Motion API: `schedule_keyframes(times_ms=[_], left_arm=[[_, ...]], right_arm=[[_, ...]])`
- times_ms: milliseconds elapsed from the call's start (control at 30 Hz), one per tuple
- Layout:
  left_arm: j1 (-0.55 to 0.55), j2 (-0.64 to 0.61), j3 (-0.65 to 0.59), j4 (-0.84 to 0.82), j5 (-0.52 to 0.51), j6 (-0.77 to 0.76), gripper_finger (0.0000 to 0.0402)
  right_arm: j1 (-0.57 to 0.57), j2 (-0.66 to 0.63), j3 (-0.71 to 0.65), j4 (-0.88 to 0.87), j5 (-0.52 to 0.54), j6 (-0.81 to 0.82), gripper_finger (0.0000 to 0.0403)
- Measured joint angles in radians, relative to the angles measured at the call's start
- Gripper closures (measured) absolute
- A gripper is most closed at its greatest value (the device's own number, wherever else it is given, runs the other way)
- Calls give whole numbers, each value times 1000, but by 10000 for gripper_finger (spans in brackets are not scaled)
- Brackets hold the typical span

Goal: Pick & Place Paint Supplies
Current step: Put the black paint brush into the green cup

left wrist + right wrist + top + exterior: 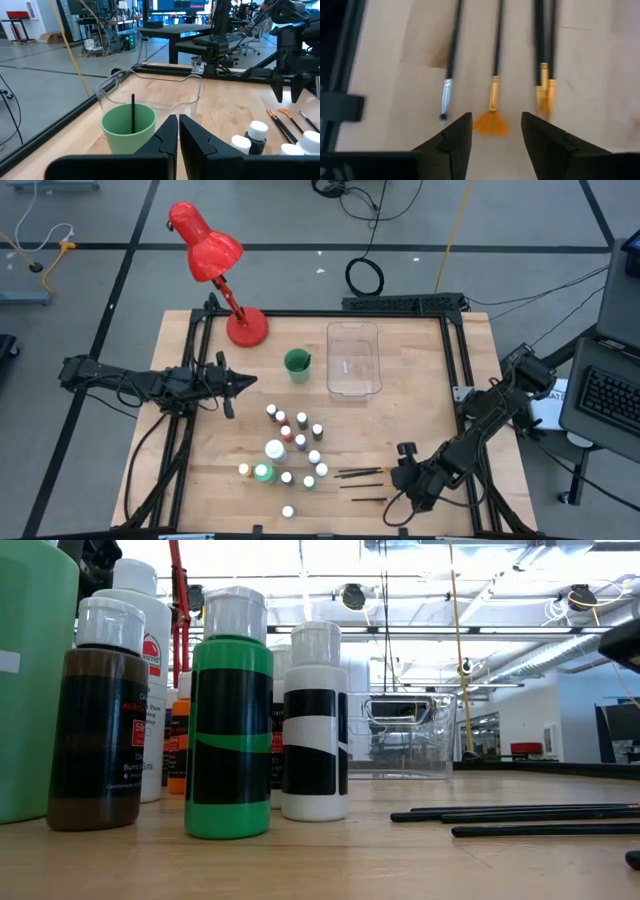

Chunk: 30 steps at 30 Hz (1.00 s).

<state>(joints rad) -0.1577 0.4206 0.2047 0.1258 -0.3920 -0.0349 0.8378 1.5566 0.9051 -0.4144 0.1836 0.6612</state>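
Just beyond right gripper [496, 137]: fan brush [493, 95].

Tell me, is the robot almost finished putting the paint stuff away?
Not nearly. One brush already stands in the green cup. The right claw is open over the fan brush, empty. The left claw is shut, waiting by the cup. The bottles and other brushes still lie on the table, and the clear tray is empty.

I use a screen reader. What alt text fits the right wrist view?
The right gripper, fingers open, hovers over brushes lying side by side on the wooden table. A fan brush with orange bristles lies between the fingers, a silver-ferruled brush to one side, gold-ferruled brushes to the other.
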Motion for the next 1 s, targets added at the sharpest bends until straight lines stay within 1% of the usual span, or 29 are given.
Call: schedule_keyframes(times_ms=[100, 200, 433, 633, 700, 767, 900, 933, 1000], left_arm=[[0, 0, 0, -1, 0, -1, 380], [0, 0, 0, -4, 0, -1, 380], [0, 0, 0, -4, 0, 0, 380], [0, 0, 0, -3, 0, 0, 380], [0, 0, 0, -4, 0, 0, 380], [0, 0, 0, -3, 0, 2, 380], [0, 0, 0, -3, 0, 6, 380], [0, 0, 0, -3, 0, 6, 380], [0, 0, 0, -3, 0, 6, 380]], right_arm=[[2, 11, 0, 2, -1, -40, 239], [7, 34, 0, 5, -2, -44, 248], [7, 133, 3, 43, 2, -44, 262], [2, 150, 4, 33, 7, -63, 276], [2, 151, 3, 32, 4, -77, 289], [2, 151, 3, 25, 4, -80, 312], [2, 150, 3, 20, 9, -114, 381], [1, 147, 2, 17, 9, -125, 391], [1, 136, 2, 6, 10, -128, 394]])
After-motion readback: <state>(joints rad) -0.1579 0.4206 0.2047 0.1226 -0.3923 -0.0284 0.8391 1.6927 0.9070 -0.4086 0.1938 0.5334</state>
